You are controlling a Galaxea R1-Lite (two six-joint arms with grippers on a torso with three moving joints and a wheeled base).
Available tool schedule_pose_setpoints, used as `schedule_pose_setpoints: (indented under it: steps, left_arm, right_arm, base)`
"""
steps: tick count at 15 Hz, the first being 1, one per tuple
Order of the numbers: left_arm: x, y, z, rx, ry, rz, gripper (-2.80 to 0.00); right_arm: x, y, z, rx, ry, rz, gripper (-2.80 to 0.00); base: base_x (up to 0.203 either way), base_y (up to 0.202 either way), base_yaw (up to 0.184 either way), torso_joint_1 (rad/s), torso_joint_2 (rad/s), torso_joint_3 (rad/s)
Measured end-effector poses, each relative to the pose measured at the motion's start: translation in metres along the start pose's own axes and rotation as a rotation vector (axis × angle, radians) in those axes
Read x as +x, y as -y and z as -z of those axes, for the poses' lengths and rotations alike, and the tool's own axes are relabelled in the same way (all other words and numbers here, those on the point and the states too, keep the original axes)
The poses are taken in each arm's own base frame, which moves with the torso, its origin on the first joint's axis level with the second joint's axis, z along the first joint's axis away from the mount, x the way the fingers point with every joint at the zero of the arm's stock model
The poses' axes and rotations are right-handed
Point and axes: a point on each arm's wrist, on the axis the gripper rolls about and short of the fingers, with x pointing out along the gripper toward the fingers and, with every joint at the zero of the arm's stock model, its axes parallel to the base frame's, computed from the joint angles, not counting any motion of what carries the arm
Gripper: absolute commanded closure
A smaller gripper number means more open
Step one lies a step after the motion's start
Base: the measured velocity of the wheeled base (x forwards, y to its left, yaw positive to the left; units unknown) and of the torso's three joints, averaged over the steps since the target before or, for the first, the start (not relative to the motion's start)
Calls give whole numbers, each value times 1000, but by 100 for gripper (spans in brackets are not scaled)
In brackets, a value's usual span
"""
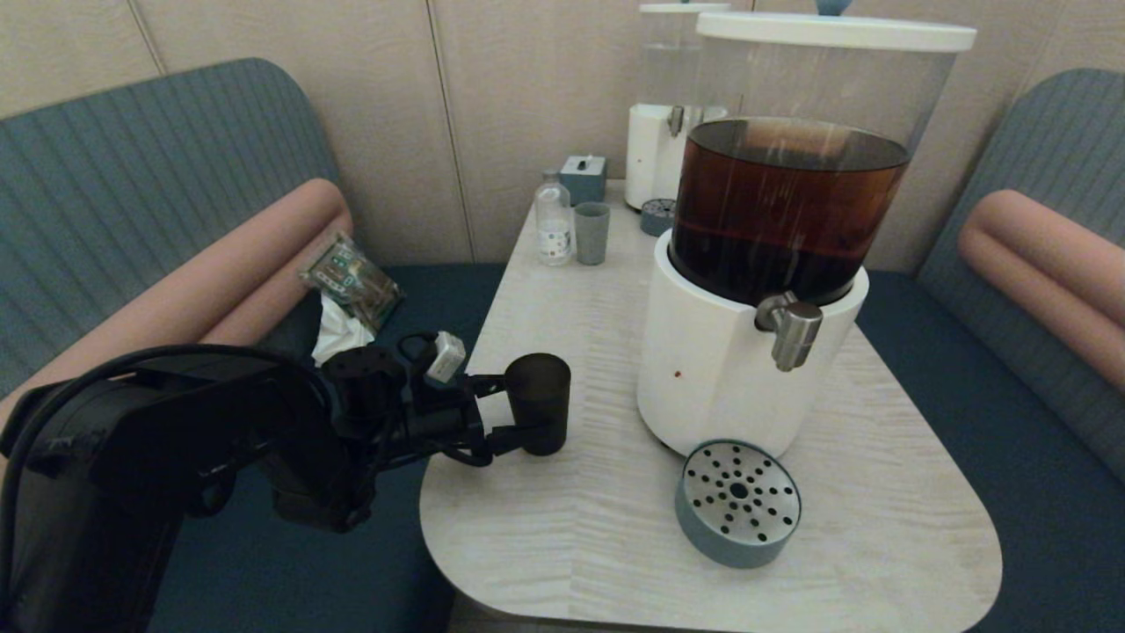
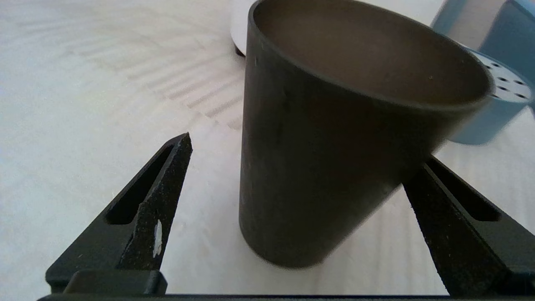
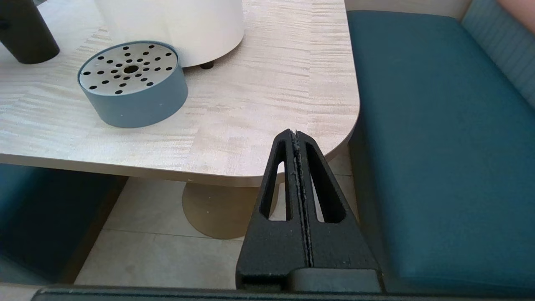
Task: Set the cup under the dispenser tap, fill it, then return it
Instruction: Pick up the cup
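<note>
The dark tumbler-shaped cup (image 1: pixel 538 403) stands upright on the pale table's left side, and its inside looks empty (image 2: pixel 334 138). My left gripper (image 1: pixel 514 407) is open around it from the left. In the left wrist view one finger (image 2: pixel 167 179) stands clear of the cup's wall, and the other finger (image 2: pixel 451 209) is at its far side. The steel dispenser tap (image 1: pixel 791 330) juts from the white-based dispenser (image 1: pixel 703 378) of brown liquid, right of the cup. My right gripper (image 3: pixel 295 134) is shut and empty, off the table's near right corner.
A round blue-grey drip tray (image 1: pixel 738 503) with a perforated steel top lies in front of the dispenser. At the back stand a smaller grey-green cup (image 1: pixel 591 233), a bottle (image 1: pixel 554 220), a blue box (image 1: pixel 583 178) and a clear-liquid dispenser (image 1: pixel 668 132). Blue benches flank the table (image 1: pixel 879 492).
</note>
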Motion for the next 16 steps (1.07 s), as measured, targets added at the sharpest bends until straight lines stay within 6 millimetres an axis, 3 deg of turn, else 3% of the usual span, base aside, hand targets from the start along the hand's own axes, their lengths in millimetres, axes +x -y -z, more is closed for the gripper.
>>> schedule_pose_setpoints:
  steps: [16]
  left_arm:
    - [17,-4,2,11,11,-40,-280]
  right_arm:
    - [0,0,0,0,0,0,0]
  base:
    - [0,0,0,0,0,0]
